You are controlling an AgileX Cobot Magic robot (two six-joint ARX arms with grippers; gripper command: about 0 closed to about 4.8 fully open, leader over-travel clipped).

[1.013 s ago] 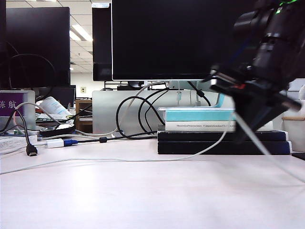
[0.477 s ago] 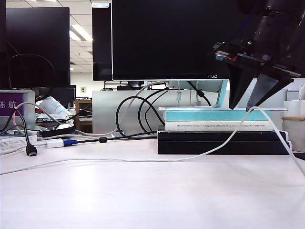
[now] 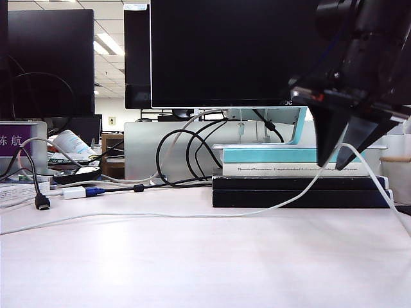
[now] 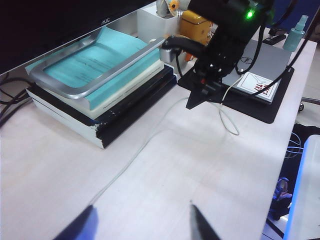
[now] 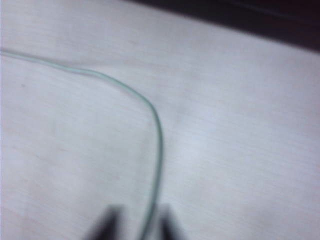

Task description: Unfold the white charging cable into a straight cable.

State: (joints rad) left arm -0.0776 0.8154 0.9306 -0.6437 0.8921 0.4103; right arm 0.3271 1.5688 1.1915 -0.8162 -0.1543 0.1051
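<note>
The white charging cable [image 3: 160,215] lies in a long line across the pale table, then climbs in a hump to my right gripper [image 3: 335,163] and drops to the right edge. In the right wrist view the cable [image 5: 159,130] curves in and passes between the two dark fingertips of the right gripper [image 5: 139,212], which is open with a gap on each side of it. In the left wrist view the cable [image 4: 150,142] runs from the right arm [image 4: 225,30] to the blue-tinted finger of my left gripper [image 4: 142,207]. That gripper is wide open and holds nothing.
A stack of books [image 3: 295,183] under a monitor stand [image 4: 90,75] sits behind the cable. Black monitor cables [image 3: 186,154] and a white adapter with a blue plug [image 3: 82,192] lie at the back left. A laptop on a black mat [image 4: 255,80] lies beyond the right arm.
The right gripper went from shut low on the cable to open and higher, then sank a little with its fingers closer together. The cable now hangs in a hump there.
</note>
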